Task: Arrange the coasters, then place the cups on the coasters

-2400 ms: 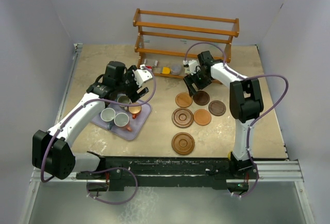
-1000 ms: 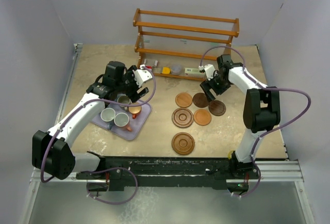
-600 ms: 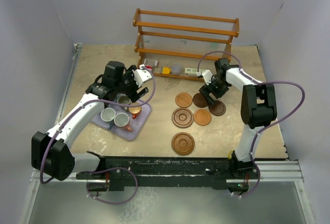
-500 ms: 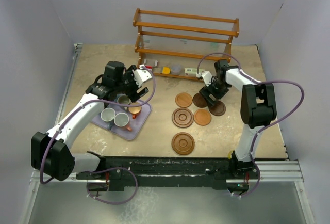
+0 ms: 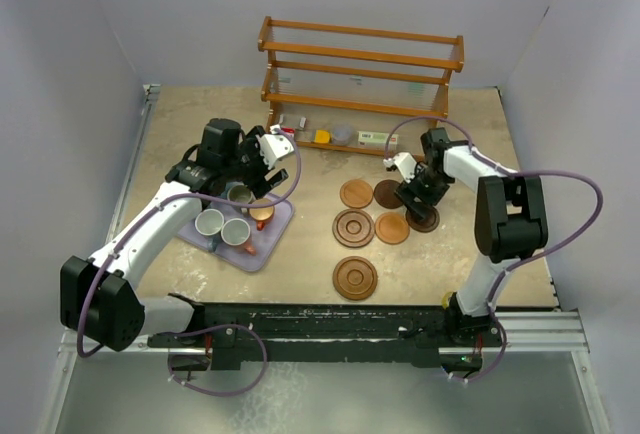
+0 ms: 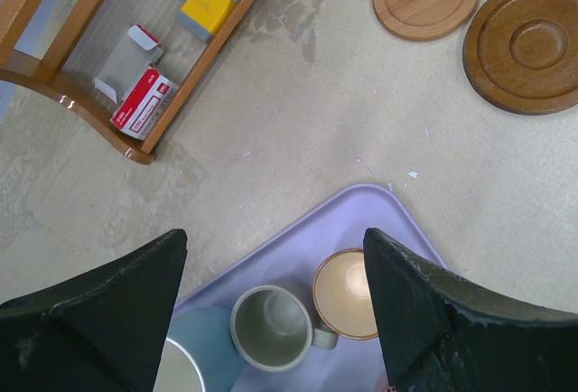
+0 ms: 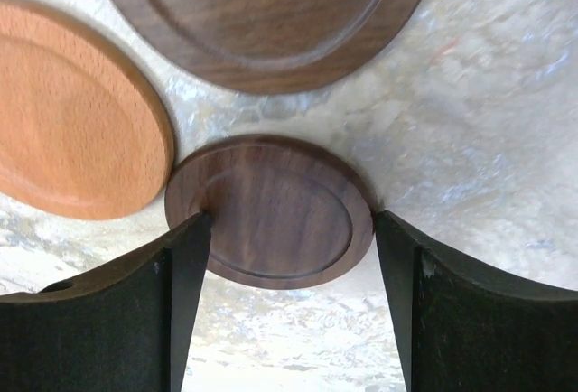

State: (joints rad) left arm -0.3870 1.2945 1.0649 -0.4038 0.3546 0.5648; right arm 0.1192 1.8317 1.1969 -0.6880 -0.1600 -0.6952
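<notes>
Overhead camera spans table (image 5: 440,254); wrist cameras look down, right closest (all share coasters (image 5: 355,227)).

Arms (image 5: 462,161): white links (image 5: 150,229), black joint housings (image 5: 497,216), looping purple cables (image 5: 600,199); pincer fingers (image 6: 433,320) matte black, wedge-shaped.

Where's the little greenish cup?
In the left wrist view, the greenish cup sits on the purple tray, between the pale blue cup and the orange cup, on the scene's left side.

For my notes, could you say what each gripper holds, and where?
Left gripper: nothing. Right gripper straddles the dark coaster at opposite edges; grip unconfirmed.
</notes>
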